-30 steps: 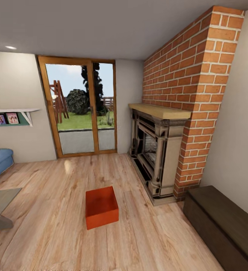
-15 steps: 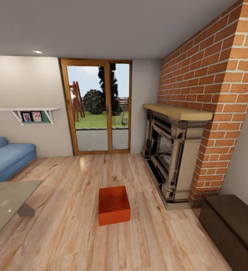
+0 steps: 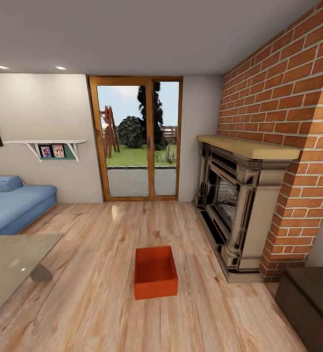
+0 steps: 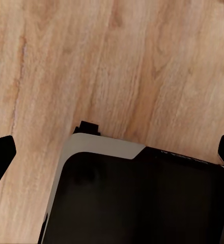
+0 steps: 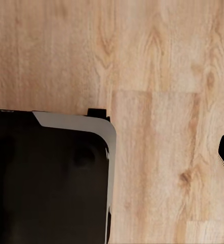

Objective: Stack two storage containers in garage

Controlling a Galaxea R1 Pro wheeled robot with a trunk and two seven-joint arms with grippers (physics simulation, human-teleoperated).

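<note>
one storage container [image 3: 155,272] sits on the living room planks [image 3: 98,274]; gripper states unclear

Glossy black base [image 4: 142,203] with rounded light-grey edge

Storage container [image 3: 155,273]: uniform orange-red, inner walls a shade darker; it sits on the light honey-tan wood plank floor [image 3: 98,293], grain streaked with darker knots, same planks seen under both wrist cameras, where a black robot base [image 4: 137,198] with a pale grey rounded edge shows. Beside the container, fireplace [image 3: 240,205] in mottled beige-grey stone with a dark firebox and pale wood mantel, set in a chimney [image 3: 284,107] of orange-red brick with light mortar lines. Beyond the container: orange-brown framed glass doors [image 3: 139,142], beige walls, blue sofa [image 3: 14,200], dark brown chest [image 3: 311,303].
</note>
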